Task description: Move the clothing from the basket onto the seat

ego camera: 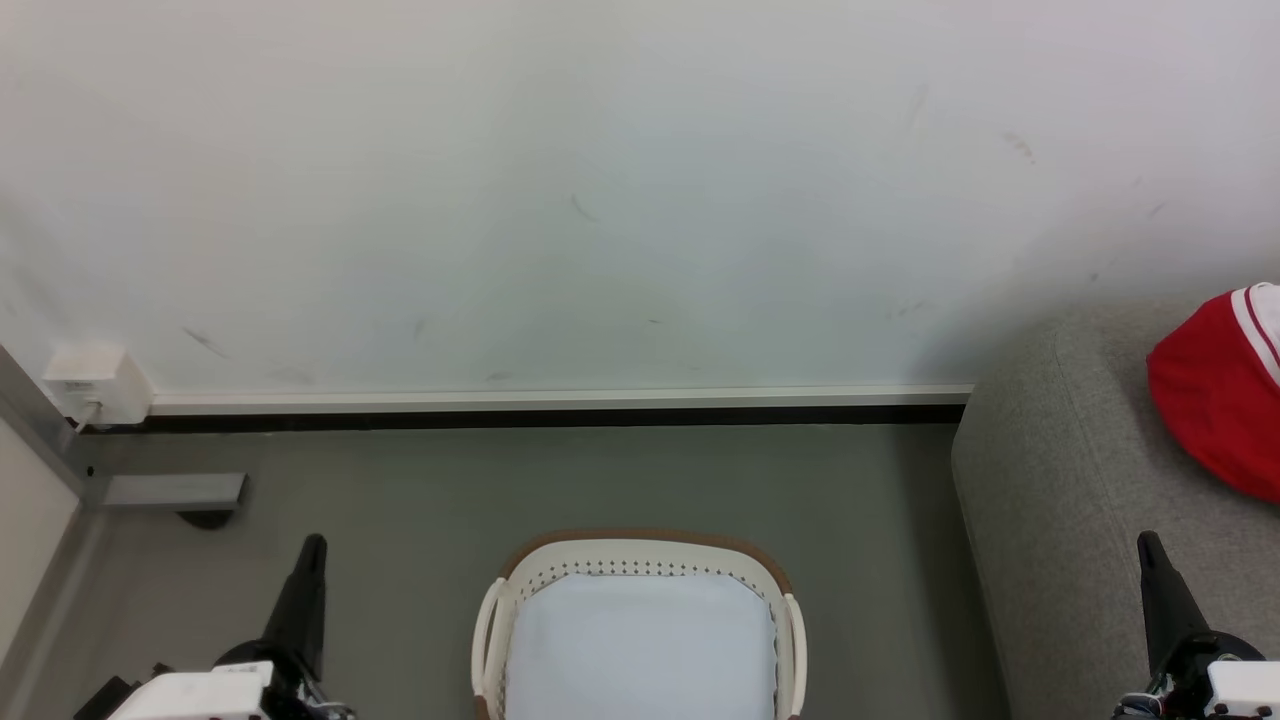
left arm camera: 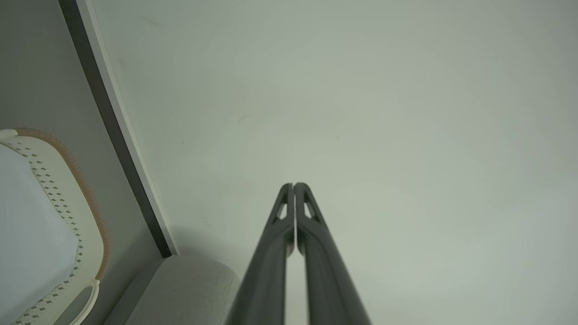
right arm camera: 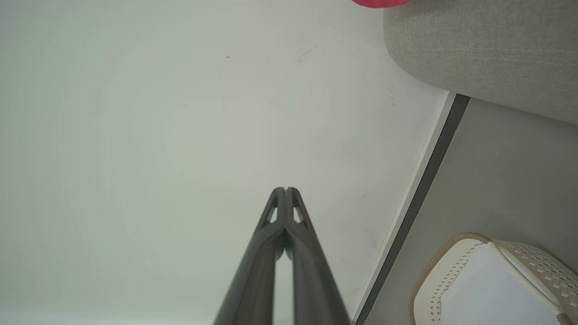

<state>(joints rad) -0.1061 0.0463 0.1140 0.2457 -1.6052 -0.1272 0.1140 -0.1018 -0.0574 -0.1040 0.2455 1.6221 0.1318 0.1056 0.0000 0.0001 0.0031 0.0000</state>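
Red clothing (ego camera: 1215, 400) is on the grey seat (ego camera: 1060, 520) off right; basket (ego camera: 640, 560) with white liner (ego camera: 640, 640) sits on the floor (ego camera: 400, 500). Left gripper (left arm camera: 293, 185) and right gripper (right arm camera: 285, 189) both pinched closed, empty.

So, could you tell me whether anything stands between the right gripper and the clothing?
Nothing visible does: bare seat lies between the shut right gripper and the clothing, which rests on it.

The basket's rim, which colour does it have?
The rim is brown, on the cream-white basket; the head view shows it best.
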